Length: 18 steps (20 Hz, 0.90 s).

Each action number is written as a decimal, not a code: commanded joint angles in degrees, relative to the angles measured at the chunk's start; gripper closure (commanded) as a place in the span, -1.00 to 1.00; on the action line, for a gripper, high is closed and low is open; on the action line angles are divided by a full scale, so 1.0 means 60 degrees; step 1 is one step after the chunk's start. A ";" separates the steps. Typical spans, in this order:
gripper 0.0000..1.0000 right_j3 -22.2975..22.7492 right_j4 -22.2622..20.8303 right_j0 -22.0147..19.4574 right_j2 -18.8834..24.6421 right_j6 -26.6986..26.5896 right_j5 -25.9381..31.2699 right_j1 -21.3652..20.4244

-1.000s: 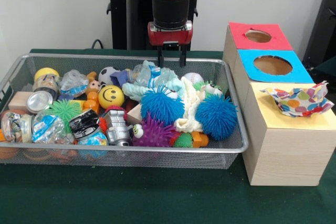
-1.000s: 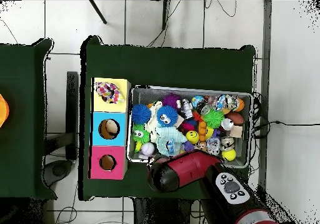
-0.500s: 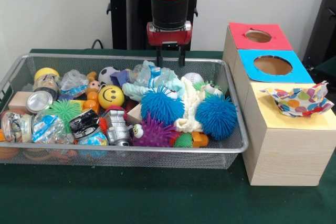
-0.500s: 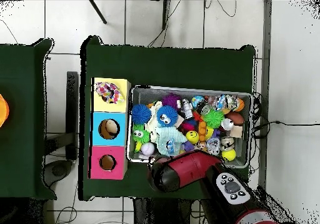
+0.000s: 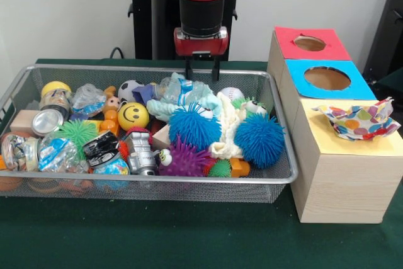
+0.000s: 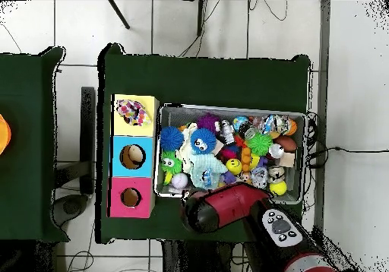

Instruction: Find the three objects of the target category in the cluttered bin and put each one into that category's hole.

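Green-clothed table, white wall behind. Nearest, wire bin (image 5: 277,177) heaped with toys; beside it, dotted cloth (image 5: 357,121) bunched over yellow hole. Farther back, gripper (image 5: 201,70) hovering open, empty. Best to dig beneath green cloth (image 5: 189,96) gently.

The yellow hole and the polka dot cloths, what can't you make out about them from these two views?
- Yellow hole: hidden in both views by the polka dot cloth bunched on the yellow surround.
- Other polka dot cloths: none visible in the bin; the toy pile could bury them.
- Middle of the bin's far rim: covered by the arm in the overhead view.
- Gripper: hidden under the arm overhead; the front view shows it open and empty.
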 commanded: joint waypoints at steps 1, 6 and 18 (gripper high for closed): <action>-1.00 -0.1798 -0.0865 0.0457 -0.0771 0.0775 -0.0993 0.1890; -1.00 -0.2733 -0.0528 0.1095 -0.1265 0.0988 -0.1754 0.2973; -1.00 -0.2858 -0.0115 0.1458 -0.1748 0.0772 -0.2118 0.3074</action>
